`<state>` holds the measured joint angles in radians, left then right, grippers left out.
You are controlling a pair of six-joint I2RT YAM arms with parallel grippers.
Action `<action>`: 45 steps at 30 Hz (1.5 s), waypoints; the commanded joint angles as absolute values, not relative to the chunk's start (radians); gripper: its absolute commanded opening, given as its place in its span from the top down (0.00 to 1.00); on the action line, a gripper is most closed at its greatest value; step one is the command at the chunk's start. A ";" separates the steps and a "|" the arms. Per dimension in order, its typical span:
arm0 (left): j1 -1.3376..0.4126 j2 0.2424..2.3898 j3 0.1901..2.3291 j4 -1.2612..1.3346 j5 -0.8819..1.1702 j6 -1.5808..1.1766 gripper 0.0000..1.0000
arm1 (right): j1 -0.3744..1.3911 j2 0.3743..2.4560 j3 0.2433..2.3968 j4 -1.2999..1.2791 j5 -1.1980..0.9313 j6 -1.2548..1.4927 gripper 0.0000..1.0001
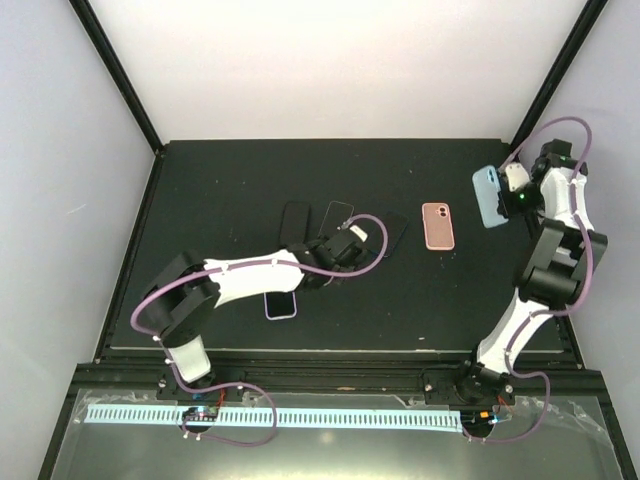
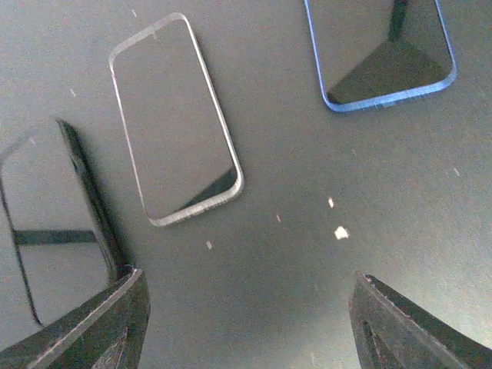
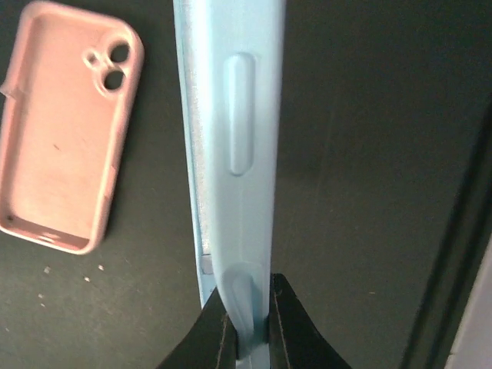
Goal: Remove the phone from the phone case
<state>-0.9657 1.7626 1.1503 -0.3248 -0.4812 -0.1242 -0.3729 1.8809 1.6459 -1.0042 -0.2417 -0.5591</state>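
My right gripper [image 3: 250, 332] is shut on the lower end of a light blue phone case [image 3: 237, 146], held edge-on above the mat. A thin silvery strip runs along its left side; I cannot tell if that is the phone. From above, the blue phone case [image 1: 488, 196] hangs at the right gripper [image 1: 506, 197] near the mat's right edge. My left gripper [image 2: 250, 327] is open with nothing between its fingers [image 2: 104, 327], low over bare mat. From above, the left gripper [image 1: 345, 246] sits mid-table.
Ahead of the left gripper lie a silver-edged phone [image 2: 175, 119], a blue-edged phone [image 2: 382, 48] and a dark phone [image 2: 52, 223]. An empty pink case [image 1: 438, 226] lies open side up mid-right. A purple-edged phone [image 1: 281, 304] lies under the left arm.
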 commanded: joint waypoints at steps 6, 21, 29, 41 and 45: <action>-0.974 1.607 0.988 -0.324 -0.331 -0.266 0.28 | -0.396 2.159 1.861 -1.383 -0.333 -0.579 0.98; -0.974 1.603 0.971 -0.287 -0.321 -0.290 0.29 | -0.389 2.362 1.925 -1.498 -0.519 -0.531 0.94; -0.969 1.601 0.972 -0.298 -0.345 -0.312 0.26 | -0.376 2.359 1.903 -1.496 -0.564 -0.548 0.87; -0.876 1.550 0.968 -0.378 -0.411 -0.371 0.07 | -0.382 2.014 1.654 -1.123 -0.272 -0.422 0.45; -0.793 1.561 1.004 -0.422 -0.397 -0.398 0.03 | -0.343 1.819 1.494 -0.994 -0.183 -0.441 0.43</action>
<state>-0.8616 1.5749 0.9569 -0.3588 -0.3832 -0.3527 -0.3759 1.9743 1.6009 -1.1595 -0.3073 -0.4400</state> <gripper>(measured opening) 0.957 0.565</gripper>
